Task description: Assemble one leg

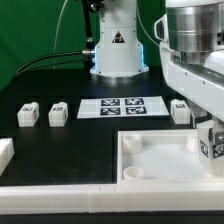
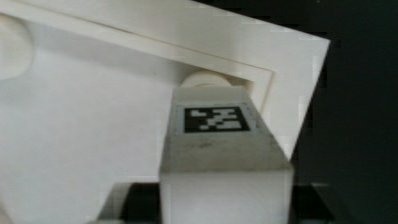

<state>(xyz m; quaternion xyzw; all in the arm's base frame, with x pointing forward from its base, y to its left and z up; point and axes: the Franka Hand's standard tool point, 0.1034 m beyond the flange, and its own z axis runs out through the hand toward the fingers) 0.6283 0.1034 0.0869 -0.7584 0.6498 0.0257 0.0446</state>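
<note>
**Exterior view**

- The claw (image 1: 207, 132) hangs over the counter (image 1: 60, 150) near its front corner on the exterior view's right. It is clenched on one leg (image 1: 212, 150), whose tag faces the camera.
- The held leg is over the panel (image 1: 160, 165), at the panel's front corner on the exterior view's right. The panel lies flat along the counter's front edge.
- Whether the leg touches the panel cannot be told from this view.
- Three loose legs lie on the counter:
  - Two (image 1: 28, 113) (image 1: 58, 113) are side by side toward the edge on the exterior view's left.
  - One (image 1: 181, 110) is toward the opposite edge, behind the panel.
- The marker board (image 1: 120, 105) lies mid-counter, between the pair and the single leg.

**Wrist view**

- The leg (image 2: 217, 120) runs out from the claw, tag uppermost. Its rounded far end sits at the recessed corner of the panel (image 2: 89, 120).
- The dark fingers (image 2: 135, 203) flank the leg's near end.
- The end appears lined up with the recess. How deep it is seated is not visible.

**Step in hand**

- Judged from these views, this is the insertion step. The leg has been brought to its corner socket and is not yet confirmed seated.

**Next move**

- Keep the leg square to the recess.
- Press or turn it home with the grip firm.
- Release only when the leg stands on its own. A tilted leg is likely to jam or shift the panel.
</note>
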